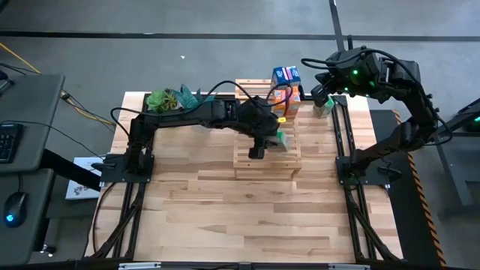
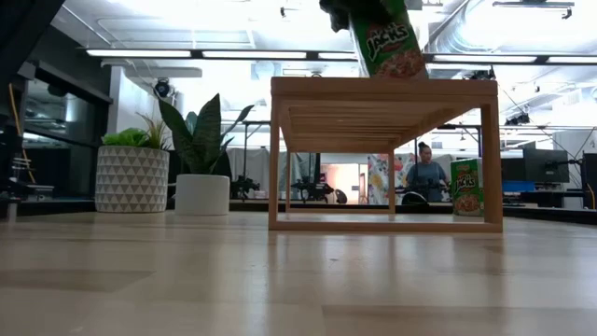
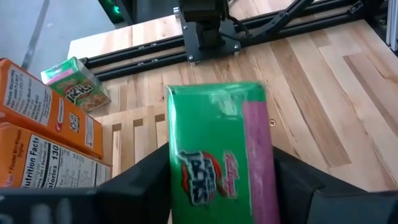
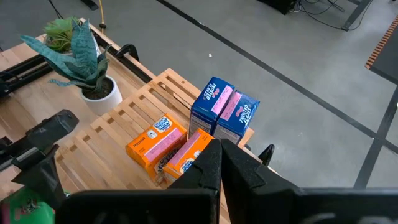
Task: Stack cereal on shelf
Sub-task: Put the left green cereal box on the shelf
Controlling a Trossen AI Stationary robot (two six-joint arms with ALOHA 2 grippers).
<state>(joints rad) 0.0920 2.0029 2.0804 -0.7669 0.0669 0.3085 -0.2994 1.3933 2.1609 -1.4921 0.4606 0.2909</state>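
left pincer [image 1: 279,139] pinching green cereal box [image 3: 221,149] | shelf [image 1: 264,162] slats under it, on plank desk [image 1: 225,202] | right pincer [image 1: 321,100] pressed together, beside shelf | seated person [image 2: 426,175] in room behind

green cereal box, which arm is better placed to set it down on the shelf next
Left. The left gripper already holds the green cereal box over the shelf. The right gripper hangs at the table's far right edge, beyond the shelf, holding nothing.

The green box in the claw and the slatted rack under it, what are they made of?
The green box looks like thin printed cardboard, slightly glossy, with crisp folded edges. The rack seems to be pale unpainted wood: grain and separate slats show. The left gripper holding the box is a dark matte material, plastic or metal.
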